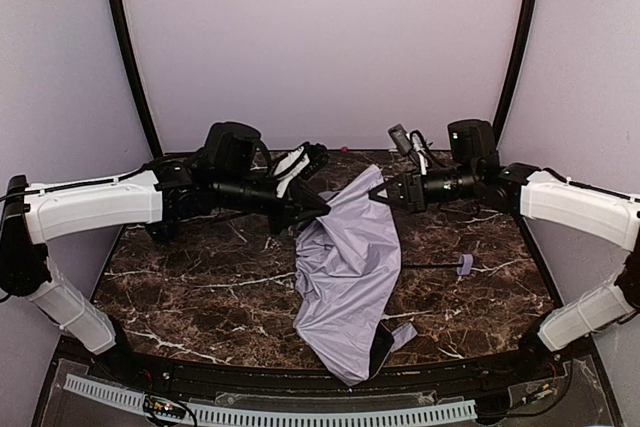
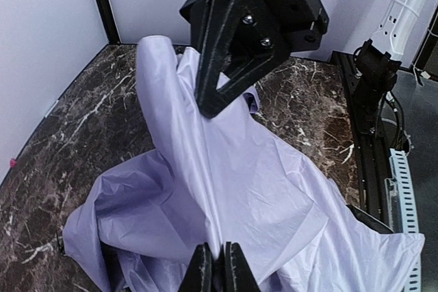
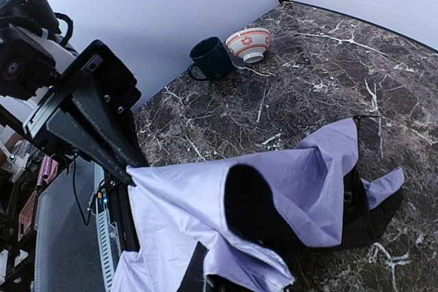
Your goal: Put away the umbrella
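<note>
Both my claws are pinched tight on the umbrella (image 1: 345, 277): my left claw (image 1: 318, 209) and right claw (image 1: 378, 193) each clamp its far edge, lifting the canopy, I judge to spread it for folding. The rest trails over the table (image 1: 190, 287) toward the near edge.

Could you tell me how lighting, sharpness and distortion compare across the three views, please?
Top external: soft, even light, no glare; the umbrella throws barely a shadow on the marble table, and the corner posts bow from lens distortion. Left wrist: fabric folds sharp, the left gripper cropped at the bottom edge. Right wrist: the far bowl slightly soft.
</note>
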{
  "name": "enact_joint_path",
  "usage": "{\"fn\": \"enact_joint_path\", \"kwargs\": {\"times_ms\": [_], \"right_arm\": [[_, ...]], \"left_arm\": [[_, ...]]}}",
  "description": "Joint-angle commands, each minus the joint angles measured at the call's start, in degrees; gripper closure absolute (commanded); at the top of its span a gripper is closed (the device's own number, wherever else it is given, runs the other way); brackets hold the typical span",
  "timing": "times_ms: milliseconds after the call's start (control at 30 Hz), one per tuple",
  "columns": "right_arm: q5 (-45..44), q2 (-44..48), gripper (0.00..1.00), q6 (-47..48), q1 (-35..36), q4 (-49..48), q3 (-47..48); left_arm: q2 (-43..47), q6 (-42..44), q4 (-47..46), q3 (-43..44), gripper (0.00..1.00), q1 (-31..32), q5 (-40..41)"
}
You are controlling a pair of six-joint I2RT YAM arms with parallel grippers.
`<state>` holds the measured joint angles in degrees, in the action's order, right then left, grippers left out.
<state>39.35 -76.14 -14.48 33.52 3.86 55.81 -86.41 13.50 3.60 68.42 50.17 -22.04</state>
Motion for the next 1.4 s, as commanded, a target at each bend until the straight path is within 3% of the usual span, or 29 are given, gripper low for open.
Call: {"fn": "enact_joint_path", "kwargs": {"times_ms": [0, 100, 233, 400, 467, 667, 800, 933, 1000, 1067, 1133, 1367], "right_arm": [[-3.08, -3.75, 1.00, 5.09, 3.21, 3.55, 5.08], [-6.18, -6.02, 1.00, 4.63, 3.10, 2.21, 4.66], [-7.69, -12.02, 0.90, 6.47, 2.98, 6.10, 7.69], [-10.29, -12.34, 0.67, 7.63, 2.03, 8.62, 9.40], [-12.40, -11.32, 0.60, 8.26, 1.70, 9.87, 9.25], [-14.21, -6.52, 0.53, 11.68, 3.20, 11.62, 7.05], [-12.47, -0.37, 0.42, 16.46, 9.01, 11.95, 2.84], [-12.64, 6.75, 0.27, 16.04, 10.34, 12.79, -1.71], [-14.54, 9.01, 0.17, 14.68, 10.35, 15.85, -2.45], [-15.11, 10.34, 0.14, 12.49, 10.53, 17.93, -3.65], [-13.59, 11.75, 0.15, 10.54, 10.89, 17.73, -5.67], [-7.40, 15.03, 0.16, 8.26, 11.65, 20.24, -9.48]], "left_arm": [[4.92, -6.27, 3.28, -2.55, 1.00, 1.38, -5.41], [4.43, -6.94, -0.15, -5.19, 1.00, -1.44, -1.23], [-3.14, -5.33, -0.79, -3.19, 1.00, -6.35, 2.12], [-16.02, -4.93, 1.96, 1.47, 1.00, -9.53, 3.87], [-20.14, -5.10, 1.32, 1.08, 1.00, -10.39, 4.40], [-26.49, -2.18, -0.26, 1.04, 1.00, -10.49, 5.05], [-28.84, -0.50, -0.65, 1.27, 1.00, -10.53, 5.39], [-29.09, 1.05, -1.11, 0.93, 1.00, -10.48, 5.86], [-28.66, 1.10, -0.75, 1.61, 0.82, -10.60, 7.46], [-27.04, 1.18, -1.40, 1.94, 0.59, -10.89, 9.97], [-23.94, 1.16, -3.63, 1.42, 0.47, -11.61, 12.96], [-11.15, 3.99, -7.16, 1.26, 0.27, -13.87, 24.54]]}}
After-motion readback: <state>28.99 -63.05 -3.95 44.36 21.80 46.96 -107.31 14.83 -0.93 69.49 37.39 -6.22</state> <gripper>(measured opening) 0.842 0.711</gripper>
